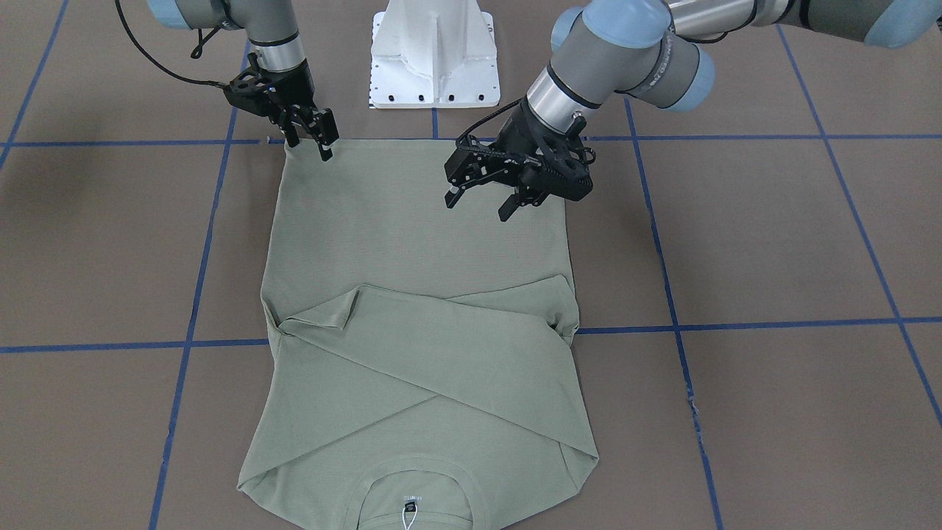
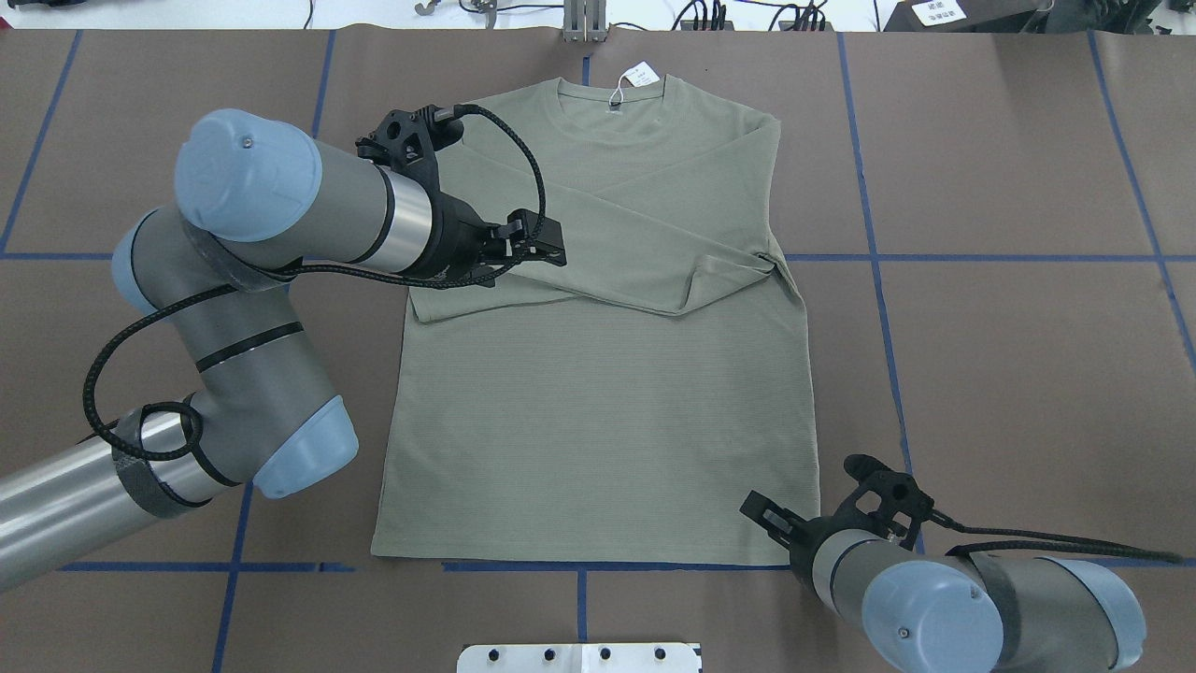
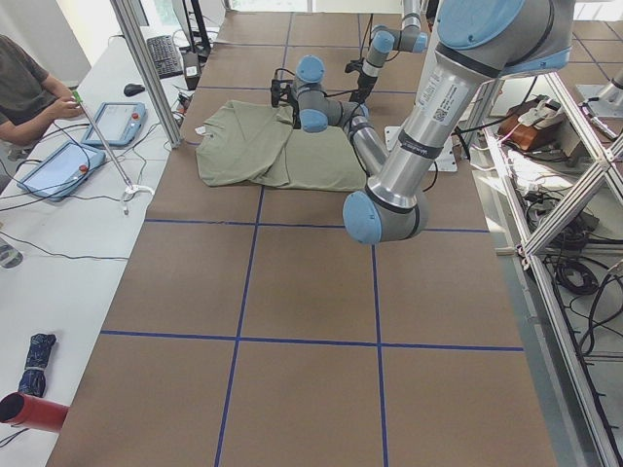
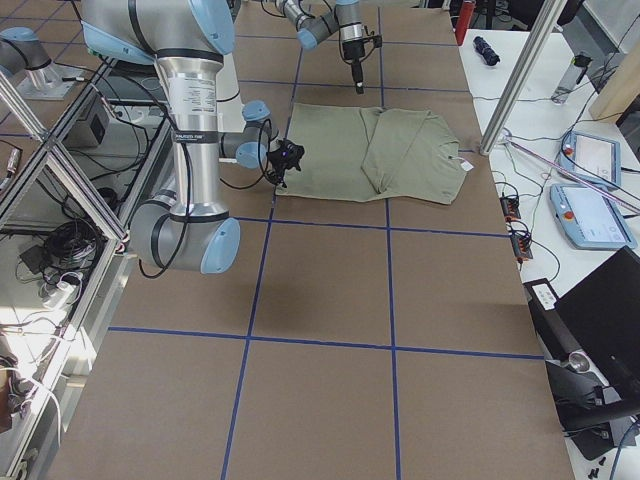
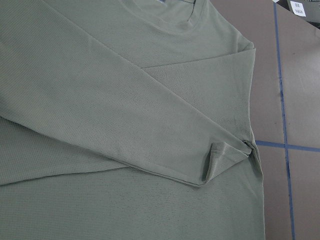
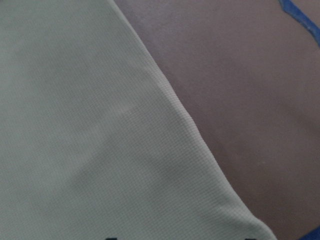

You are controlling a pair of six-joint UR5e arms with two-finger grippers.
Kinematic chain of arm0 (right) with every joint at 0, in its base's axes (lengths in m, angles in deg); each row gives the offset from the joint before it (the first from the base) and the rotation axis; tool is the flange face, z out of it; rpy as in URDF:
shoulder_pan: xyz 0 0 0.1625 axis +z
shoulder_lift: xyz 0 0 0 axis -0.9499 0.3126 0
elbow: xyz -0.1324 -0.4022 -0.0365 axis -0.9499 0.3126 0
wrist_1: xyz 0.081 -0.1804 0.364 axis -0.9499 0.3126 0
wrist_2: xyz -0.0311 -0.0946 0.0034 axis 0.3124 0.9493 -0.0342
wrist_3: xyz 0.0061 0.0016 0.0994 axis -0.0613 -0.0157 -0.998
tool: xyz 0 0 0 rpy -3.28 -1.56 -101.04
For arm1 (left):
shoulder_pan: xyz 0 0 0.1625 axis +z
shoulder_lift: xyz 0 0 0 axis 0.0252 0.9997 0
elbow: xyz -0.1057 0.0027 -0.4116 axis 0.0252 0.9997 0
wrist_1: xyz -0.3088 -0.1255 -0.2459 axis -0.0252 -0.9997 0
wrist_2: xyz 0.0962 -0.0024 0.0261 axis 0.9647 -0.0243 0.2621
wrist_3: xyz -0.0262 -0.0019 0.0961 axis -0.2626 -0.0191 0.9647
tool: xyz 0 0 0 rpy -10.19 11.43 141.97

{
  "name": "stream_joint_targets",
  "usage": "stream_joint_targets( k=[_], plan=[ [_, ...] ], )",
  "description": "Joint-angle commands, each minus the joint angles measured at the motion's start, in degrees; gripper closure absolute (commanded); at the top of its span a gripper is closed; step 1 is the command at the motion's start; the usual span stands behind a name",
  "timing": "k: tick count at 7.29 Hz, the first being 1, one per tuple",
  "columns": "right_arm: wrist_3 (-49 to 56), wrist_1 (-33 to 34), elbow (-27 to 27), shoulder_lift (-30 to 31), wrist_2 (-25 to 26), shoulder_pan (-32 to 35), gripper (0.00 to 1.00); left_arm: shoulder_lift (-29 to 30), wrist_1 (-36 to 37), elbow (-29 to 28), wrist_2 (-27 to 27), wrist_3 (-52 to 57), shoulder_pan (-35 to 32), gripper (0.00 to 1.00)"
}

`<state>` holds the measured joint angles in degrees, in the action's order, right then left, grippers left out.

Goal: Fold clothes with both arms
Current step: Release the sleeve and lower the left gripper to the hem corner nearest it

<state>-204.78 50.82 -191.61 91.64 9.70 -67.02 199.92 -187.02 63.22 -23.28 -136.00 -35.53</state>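
The sage-green shirt [image 1: 419,243] lies flat on the brown table, neck away from the robot, both sleeves folded across the chest [image 2: 645,252]. Its white hang tag [image 2: 641,74] sits at the collar. My left gripper [image 1: 480,202] is open and empty, hovering above the shirt's body near the folded sleeve; it also shows in the overhead view [image 2: 542,245]. My right gripper [image 1: 309,145] is open, low at the hem corner nearest its side, also seen from overhead [image 2: 761,512]. The right wrist view shows that hem corner [image 6: 150,150] close up.
The white base block [image 1: 434,55] stands just behind the hem edge. Blue tape lines [image 1: 199,294] grid the brown table. In the exterior left view an operator [image 3: 24,92] sits at a side table with tablets [image 3: 117,122].
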Motion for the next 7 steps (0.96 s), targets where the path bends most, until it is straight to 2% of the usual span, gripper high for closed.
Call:
stream_joint_targets(
  k=[1,3,5,7],
  plan=[
    [-2.3,0.1,-2.5,3.1,0.0,-1.9,0.14,-0.1,0.0,-0.1,0.0,-0.1,0.1,0.07],
    [-2.3,0.1,-3.3,5.5,-0.1,-2.0,0.15,-0.1,0.0,-0.2,0.0,-0.1,0.2,0.07],
    [-2.3,0.2,-3.2,5.5,0.0,-2.0,0.23,-0.1,-0.1,-0.2,0.0,-0.2,0.2,0.07],
    [-2.3,0.2,-2.9,5.4,-0.1,-2.3,0.23,-0.1,-0.1,-0.3,0.1,-0.2,0.2,0.07]
  ],
)
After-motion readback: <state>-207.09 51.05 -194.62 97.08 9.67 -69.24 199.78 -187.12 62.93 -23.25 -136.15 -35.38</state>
